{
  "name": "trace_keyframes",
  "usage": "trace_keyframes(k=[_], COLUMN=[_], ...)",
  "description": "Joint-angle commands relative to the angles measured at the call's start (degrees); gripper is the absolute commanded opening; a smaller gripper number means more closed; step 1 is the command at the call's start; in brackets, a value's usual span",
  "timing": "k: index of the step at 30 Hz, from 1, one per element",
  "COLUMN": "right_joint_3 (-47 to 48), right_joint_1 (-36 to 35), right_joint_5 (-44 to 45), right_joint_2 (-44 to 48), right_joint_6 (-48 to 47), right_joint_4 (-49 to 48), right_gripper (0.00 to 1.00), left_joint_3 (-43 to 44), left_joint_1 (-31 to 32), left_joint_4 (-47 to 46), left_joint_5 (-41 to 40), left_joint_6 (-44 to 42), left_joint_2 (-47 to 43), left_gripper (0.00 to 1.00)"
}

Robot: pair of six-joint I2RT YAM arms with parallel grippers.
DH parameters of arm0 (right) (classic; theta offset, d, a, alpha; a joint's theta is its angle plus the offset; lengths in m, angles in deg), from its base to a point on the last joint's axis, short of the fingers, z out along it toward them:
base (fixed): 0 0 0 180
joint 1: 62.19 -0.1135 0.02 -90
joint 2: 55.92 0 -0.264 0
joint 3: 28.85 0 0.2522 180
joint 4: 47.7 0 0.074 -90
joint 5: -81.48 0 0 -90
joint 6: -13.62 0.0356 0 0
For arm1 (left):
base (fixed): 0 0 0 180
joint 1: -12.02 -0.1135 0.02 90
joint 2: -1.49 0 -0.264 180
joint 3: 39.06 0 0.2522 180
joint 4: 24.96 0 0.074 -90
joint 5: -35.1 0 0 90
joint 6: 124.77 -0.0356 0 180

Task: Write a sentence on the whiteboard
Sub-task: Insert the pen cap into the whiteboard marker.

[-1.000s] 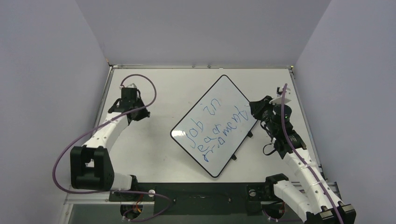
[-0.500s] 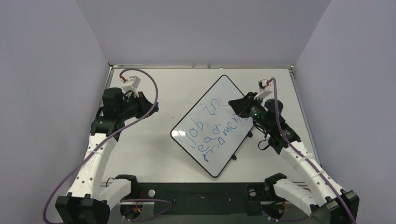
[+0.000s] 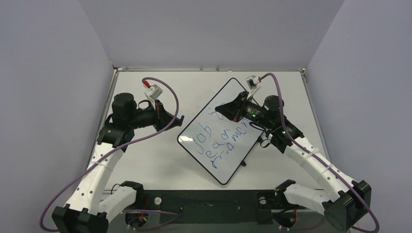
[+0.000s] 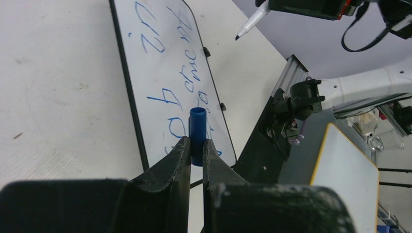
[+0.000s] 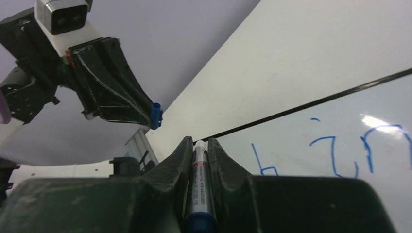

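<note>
A white desk [image 3: 145, 160] is enclosed by plain grey walls [image 3: 204, 34] on the left, far and right sides. One whiteboard [image 3: 233, 162] is laid flat on it near the middle, turned so that its long axis runs diagonally from near left to far right, one corner pointing at the far wall. The sentence [image 3: 218, 141] is written in blue in three wobbly lines that follow this axis.

Two arms are seen, with one hand each. The left hand [image 3: 175, 118] is closed tightly on one blue cap [image 4: 197, 126], which stands out past the fingertips and is pointed right, towards the board. This hand is held over bare desk just beside the board's far-left edge. The right hand [image 3: 221, 109] is clamped shut on one marker [image 5: 199, 184], which is laid along the gap between the fingers with its tip pointing left. This hand is held over the board's far half, by the far end of the first line. In the left wrist view the tip appears raised clear of the board.
</note>
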Motion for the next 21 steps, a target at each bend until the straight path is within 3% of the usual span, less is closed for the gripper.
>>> trace_keyframes(k=[1,21], right_joint_3=[3.9,13.3], right_joint_1=[-3.8,-11.5], right_joint_5=[-7.0,-12.7], right_joint_2=[-2.5,-11.4], right_joint_6=[1.3,2.7], right_joint_4=[-6.0,-6.2], right_gripper=[0.00,0.00], left_joint_3=[-0.9,-3.9], left_joint_1=[1.0,3.6], left_joint_4=[-4.9,-6.0], left_joint_5=[6.4,9.8], left_joint_6=[-1.3,-1.4], left_joint_2=[-2.6,-5.2], left_gripper=[0.00,0.00])
